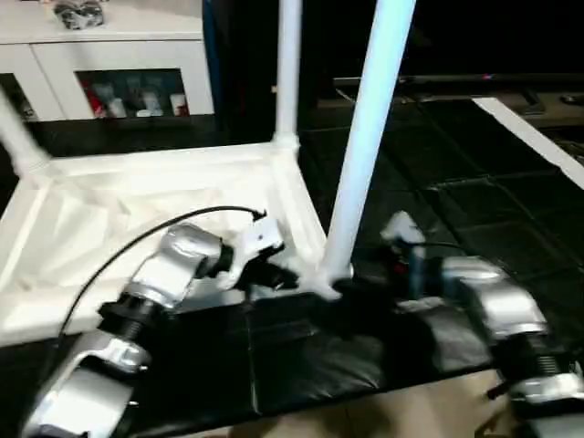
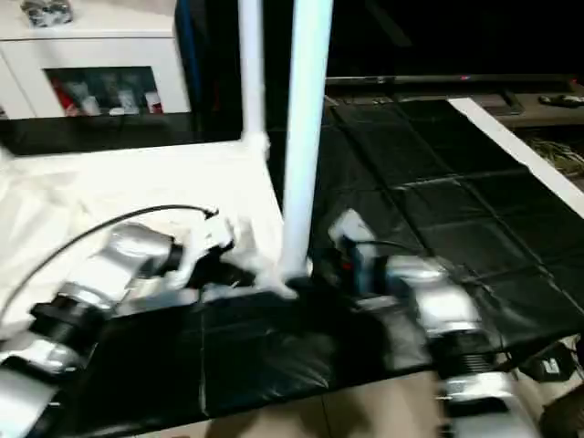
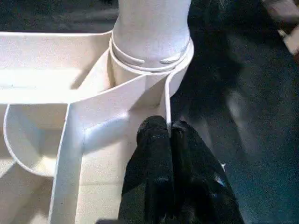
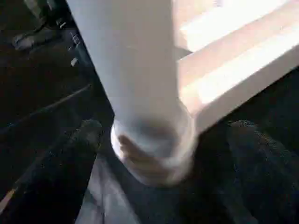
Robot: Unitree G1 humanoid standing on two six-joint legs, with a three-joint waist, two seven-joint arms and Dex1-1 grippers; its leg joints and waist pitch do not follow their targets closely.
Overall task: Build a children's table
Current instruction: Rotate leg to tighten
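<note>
With the left gripper (image 3: 169, 133) pinching the tabletop (image 1: 109, 219) rim just short of the corner socket (image 3: 152, 65) and the right gripper (image 4: 159, 149) spread wide around the near leg (image 1: 365, 137), press it straight down, minding the upright far leg (image 1: 288, 68) and cabinet (image 1: 109, 55) beyond.

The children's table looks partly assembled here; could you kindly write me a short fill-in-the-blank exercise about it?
1. The tabletop lies with its ribbed ____ facing up.
2. The left gripper pinches the tabletop's thin ____.
3. The right gripper has its fingers either side of a ____.
4. The floor mat is ____.

Missing words: underside; rim; leg; black
</note>
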